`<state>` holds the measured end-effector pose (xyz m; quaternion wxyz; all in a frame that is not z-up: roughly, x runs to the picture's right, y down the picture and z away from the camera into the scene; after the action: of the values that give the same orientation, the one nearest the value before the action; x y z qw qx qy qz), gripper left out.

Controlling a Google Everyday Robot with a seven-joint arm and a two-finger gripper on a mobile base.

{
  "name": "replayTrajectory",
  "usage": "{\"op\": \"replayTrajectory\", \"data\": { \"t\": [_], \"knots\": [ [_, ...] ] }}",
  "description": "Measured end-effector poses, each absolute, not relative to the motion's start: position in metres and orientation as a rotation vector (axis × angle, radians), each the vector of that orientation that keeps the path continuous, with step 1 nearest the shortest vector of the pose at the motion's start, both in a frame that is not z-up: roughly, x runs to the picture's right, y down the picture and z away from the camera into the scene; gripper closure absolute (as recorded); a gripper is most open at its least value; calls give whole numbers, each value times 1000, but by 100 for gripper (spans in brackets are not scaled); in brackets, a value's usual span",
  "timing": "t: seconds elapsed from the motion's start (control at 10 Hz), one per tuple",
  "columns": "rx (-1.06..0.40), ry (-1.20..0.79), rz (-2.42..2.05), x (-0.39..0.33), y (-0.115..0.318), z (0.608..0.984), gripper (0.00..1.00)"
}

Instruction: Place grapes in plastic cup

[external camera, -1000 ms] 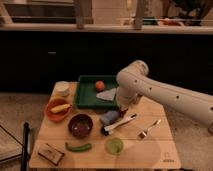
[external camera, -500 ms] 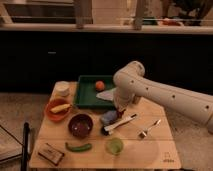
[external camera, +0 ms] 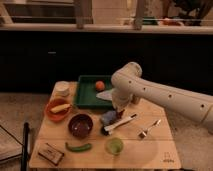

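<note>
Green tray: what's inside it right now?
The green tray holds an orange fruit. Its right part is covered by the arm, whose gripper is in the air by the blue-grey lump. The grapes cannot be made out.

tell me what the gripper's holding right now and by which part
What it holds, and by which part, cannot be told. The gripper is well above the table beside the blue-grey lump. The grapes cannot be made out.

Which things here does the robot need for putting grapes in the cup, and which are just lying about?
For the job: the small translucent pale-green plastic cup near the front edge; the gripper, well above mid-table. The grapes cannot be made out.

Lying about: blue-grey lump, white round tub, green tray, round orange fruit, dark maroon bowl, metal fork, long green vegetable.
</note>
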<state>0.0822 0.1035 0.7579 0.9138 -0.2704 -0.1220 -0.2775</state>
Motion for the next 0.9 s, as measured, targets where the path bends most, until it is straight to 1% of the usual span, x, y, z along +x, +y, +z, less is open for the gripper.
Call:
{"op": "replayTrajectory", "data": {
  "t": [0.4, 0.9],
  "knots": [
    [-565, -282, -620, 83, 115, 744, 90],
    [-588, -351, -758, 76, 140, 711, 90]
  ]
}}
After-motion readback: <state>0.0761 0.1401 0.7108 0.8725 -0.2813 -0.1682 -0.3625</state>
